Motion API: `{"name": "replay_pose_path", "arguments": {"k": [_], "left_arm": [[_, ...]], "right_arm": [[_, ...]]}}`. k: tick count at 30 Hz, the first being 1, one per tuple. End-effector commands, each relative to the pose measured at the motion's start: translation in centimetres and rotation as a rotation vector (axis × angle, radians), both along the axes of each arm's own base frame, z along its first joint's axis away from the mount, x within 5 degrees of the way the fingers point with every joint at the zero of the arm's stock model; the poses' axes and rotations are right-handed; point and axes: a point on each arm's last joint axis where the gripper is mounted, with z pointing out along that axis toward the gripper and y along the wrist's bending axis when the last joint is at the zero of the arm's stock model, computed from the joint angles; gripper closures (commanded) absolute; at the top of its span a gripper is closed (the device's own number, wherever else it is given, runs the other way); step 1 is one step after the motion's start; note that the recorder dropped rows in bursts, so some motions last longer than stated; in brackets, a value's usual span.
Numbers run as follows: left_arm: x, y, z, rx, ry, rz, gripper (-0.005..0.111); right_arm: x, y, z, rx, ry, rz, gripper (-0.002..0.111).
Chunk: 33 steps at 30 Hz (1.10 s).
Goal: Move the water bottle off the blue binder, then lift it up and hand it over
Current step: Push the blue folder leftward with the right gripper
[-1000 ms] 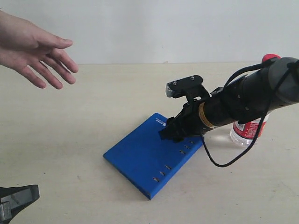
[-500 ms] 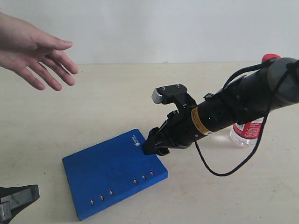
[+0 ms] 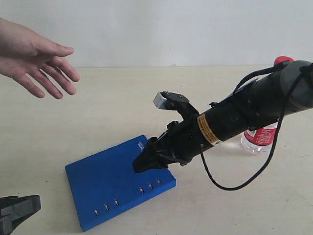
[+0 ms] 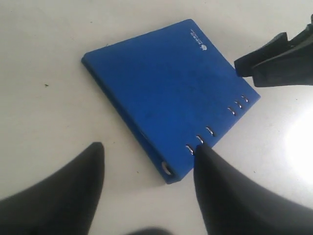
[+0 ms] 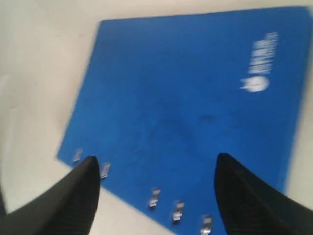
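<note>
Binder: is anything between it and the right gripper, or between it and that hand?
Nothing visible. The right gripper is open just above the binder, whose top is bare. The bottle stands off it, behind the right arm. Only bare table lies between binder and hand.

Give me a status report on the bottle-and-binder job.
Done: the water bottle stands on the table, clear of the blue binder. In hand: the right gripper hovers open over the binder's slotted edge, gripping nothing; the left gripper is open near the binder's corner. Left: grasp the binder, lift it, and presumably pass it to the hand held out waiting.
</note>
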Motion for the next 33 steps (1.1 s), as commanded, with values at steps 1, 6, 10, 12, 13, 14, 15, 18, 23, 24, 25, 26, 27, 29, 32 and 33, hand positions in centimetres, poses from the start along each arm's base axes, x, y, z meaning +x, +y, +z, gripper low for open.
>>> {"name": "replay_pose_path", "arguments": {"k": [1,6,10,12,13,14,15,18,23,24,25,26,27,29,32,33], "left_arm": [[0.2,0.1,-0.4,0.026,0.029,0.001,0.054],[0.4,0.3,-1.2,0.048,0.099,0.019,0.054],[1.0,0.4,-1.3,0.057,0.13,0.026,0.054],[1.4,0.5,-1.7,0.058,0.173,0.03,0.054],[1.7,0.5,-1.9,0.058,0.201,0.029,0.054],[2.0,0.4,-1.9,0.054,0.213,0.025,0.054],[2.5,0.3,-2.0,0.039,0.234,0.018,0.054],[4.5,-0.1,-1.8,-0.009,0.259,-0.012,0.054],[6.5,-0.4,-2.0,-0.036,0.285,-0.032,0.054],[6.7,-0.5,-2.0,-0.047,0.292,-0.039,0.054],[6.9,-0.6,-2.1,-0.059,0.295,-0.047,0.054],[7.0,-0.7,-2.2,-0.07,0.301,-0.057,0.054],[7.2,-0.8,-2.2,-0.078,0.307,-0.062,0.054],[7.6,-0.8,-2.5,-0.079,0.318,-0.062,0.054],[8.6,-0.9,-2.6,-0.087,0.322,-0.067,0.054],[8.9,-0.9,-2.5,-0.095,0.318,-0.072,0.054]], "right_arm": [[-0.2,0.1,0.2,0.031,0.038,0.015,0.049],[0.7,-0.4,-0.3,-0.047,-0.011,-0.081,0.049],[2.6,-1.7,-1.1,-0.194,-0.094,-0.303,0.049],[2.8,-1.9,-1.1,-0.211,-0.109,-0.324,0.049],[2.7,-1.9,-1.1,-0.207,-0.104,-0.32,0.049],[2.7,-1.8,-1.1,-0.202,-0.099,-0.315,0.049],[2.6,-1.8,-1.1,-0.196,-0.094,-0.309,0.049],[2.2,-1.5,-1.0,-0.165,-0.064,-0.273,0.049],[2.2,-1.4,-1.0,-0.162,-0.062,-0.27,0.049],[2.3,-1.5,-1.0,-0.17,-0.069,-0.279,0.049],[2.4,-1.6,-1.0,-0.177,-0.076,-0.287,0.049],[2.5,-1.6,-1.0,-0.182,-0.077,-0.297,0.049],[2.5,-1.7,-1.1,-0.183,-0.077,-0.3,0.049],[2.3,-1.5,-1.0,-0.17,-0.06,-0.293,0.049],[1.7,-1.0,-1.8,-0.135,0.014,-0.234,0.049],[1.5,-0.9,-2.2,-0.128,0.044,-0.224,0.049]]}}
